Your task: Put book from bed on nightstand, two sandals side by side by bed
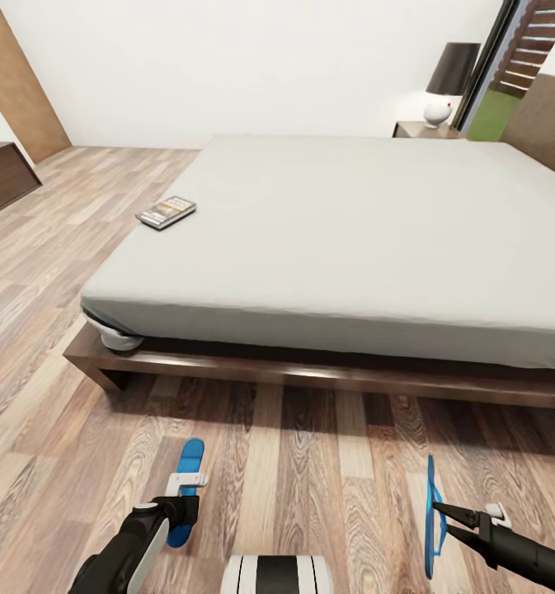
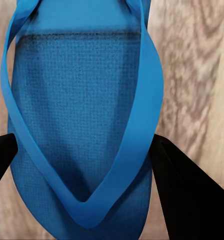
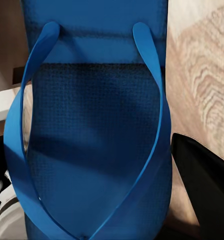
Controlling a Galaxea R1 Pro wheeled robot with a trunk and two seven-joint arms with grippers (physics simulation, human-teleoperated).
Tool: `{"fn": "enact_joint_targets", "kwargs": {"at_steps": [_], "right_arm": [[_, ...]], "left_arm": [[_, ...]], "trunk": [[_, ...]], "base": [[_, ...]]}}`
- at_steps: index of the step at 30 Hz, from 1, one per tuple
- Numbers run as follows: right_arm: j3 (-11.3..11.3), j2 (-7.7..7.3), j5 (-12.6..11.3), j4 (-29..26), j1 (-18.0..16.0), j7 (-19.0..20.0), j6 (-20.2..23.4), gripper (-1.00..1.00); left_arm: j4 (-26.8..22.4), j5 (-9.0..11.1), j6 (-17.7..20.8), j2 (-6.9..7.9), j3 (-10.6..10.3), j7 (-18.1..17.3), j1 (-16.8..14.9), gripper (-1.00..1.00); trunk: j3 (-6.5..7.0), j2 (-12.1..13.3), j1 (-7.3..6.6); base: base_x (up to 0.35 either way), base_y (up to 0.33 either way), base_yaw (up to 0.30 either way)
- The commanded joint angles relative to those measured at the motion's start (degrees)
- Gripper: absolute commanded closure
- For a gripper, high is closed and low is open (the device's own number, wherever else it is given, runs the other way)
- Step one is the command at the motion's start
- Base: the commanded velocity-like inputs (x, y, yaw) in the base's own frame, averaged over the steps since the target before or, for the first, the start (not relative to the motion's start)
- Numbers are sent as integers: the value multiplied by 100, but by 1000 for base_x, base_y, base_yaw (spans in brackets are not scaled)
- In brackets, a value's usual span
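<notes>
A: What is the left gripper (image 1: 181,505) doing?

B: It is hanging low over the wood-plank floor (image 1: 326,478), and the left sandal (image 1: 186,491) is held in it, off the floor, toe end reaching beyond the fingers toward the bed (image 1: 351,239). In the left wrist view the black fingers (image 2: 184,192) are sitting on either side of that blue flip-flop (image 2: 77,125), flanking its edges. They are holding it.

A: And the right gripper (image 1: 442,518)?

B: Its dark fingers are meeting the other sandal (image 1: 430,516), which is held on edge, sole turned sideways, at the fingertips. The right wrist view is showing the strap side of this flip-flop (image 3: 92,135) close up, with one black finger (image 3: 204,180) beside its edge. Again, the fingers are holding it.

A: How are the two sandals sitting relative to each other?

B: Well apart, one by each gripper, both held above the floor in front of the bed's dark wooden frame.

A: Where is the book (image 1: 166,211)?

B: Far ahead of the left gripper, lying flat on the grey mattress at its left edge. Far beyond the right gripper, past the bed, a nightstand (image 1: 425,130) is carrying a lamp (image 1: 449,82) with a dark shade.
</notes>
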Motion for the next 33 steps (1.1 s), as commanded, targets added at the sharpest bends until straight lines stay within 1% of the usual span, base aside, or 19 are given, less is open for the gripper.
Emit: {"fn": "enact_joint_targets", "kwargs": {"at_steps": [1,16,20,27,33], "right_arm": [[-12,1,-8,1,-3,22,50,100],[-10,5,17,-1,-3,24,49,100],[-10,5,22,-1,-3,24,49,100],[-10,5,25,-1,-3,24,49,100],[-10,5,19,-1,-3,24,49,100]], "left_arm": [[-9,49,28,6,-22,24,-1,100],[-13,41,20,16,-15,33,-1,100],[-89,37,19,29,-9,42,-1,100],[-132,39,11,39,-4,50,-1,100],[-133,40,10,48,3,50,-1,100]], "trunk": [[-27,-3,1],[-359,-23,40],[-448,-29,50],[-448,-29,50],[-448,-29,50]], "base": [[0,0,0],[0,0,0],[0,0,0],[0,21,0],[0,246,0]]}}
